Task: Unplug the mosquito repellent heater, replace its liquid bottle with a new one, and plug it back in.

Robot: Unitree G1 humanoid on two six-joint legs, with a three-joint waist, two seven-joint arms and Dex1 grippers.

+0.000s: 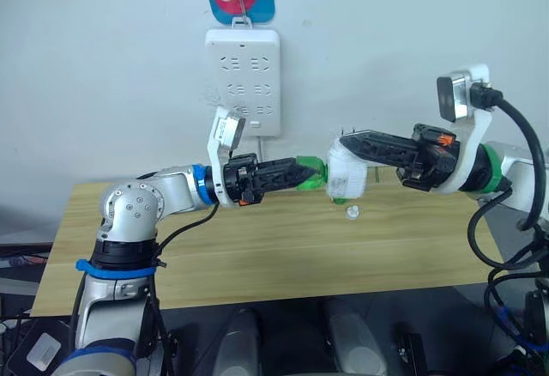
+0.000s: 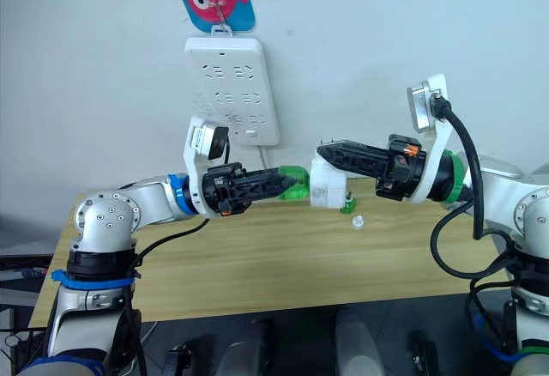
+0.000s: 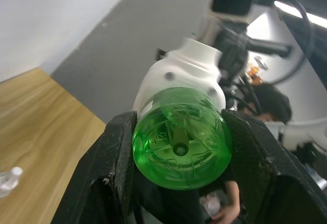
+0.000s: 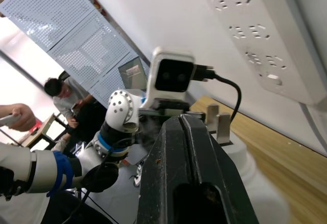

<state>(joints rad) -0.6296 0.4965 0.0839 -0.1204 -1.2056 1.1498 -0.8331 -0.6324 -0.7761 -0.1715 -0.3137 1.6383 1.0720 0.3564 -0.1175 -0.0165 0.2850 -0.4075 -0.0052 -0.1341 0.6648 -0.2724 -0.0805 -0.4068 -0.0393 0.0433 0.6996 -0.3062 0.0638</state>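
Head views: above the middle of a pale wood-grain bench (image 1: 257,256), two black grippers meet in mid-air. The left gripper (image 1: 310,172) has its jaws clamped on a glossy translucent green bottle (image 1: 314,172). The right gripper (image 1: 345,148) has its jaws shut against the mosquito repellent heater (image 1: 348,173), a rounded white plastic unit joined to the bottle. A tiny clear cap (image 1: 352,213) lies on the bench below. A tall white power strip (image 1: 243,80) hangs on the wall behind.

Left wrist view: the bottle's round ribbed base sits between matte black fingers (image 3: 110,173).

Right wrist view: two metal prongs (image 4: 218,122) rise from the heater's smooth white body.
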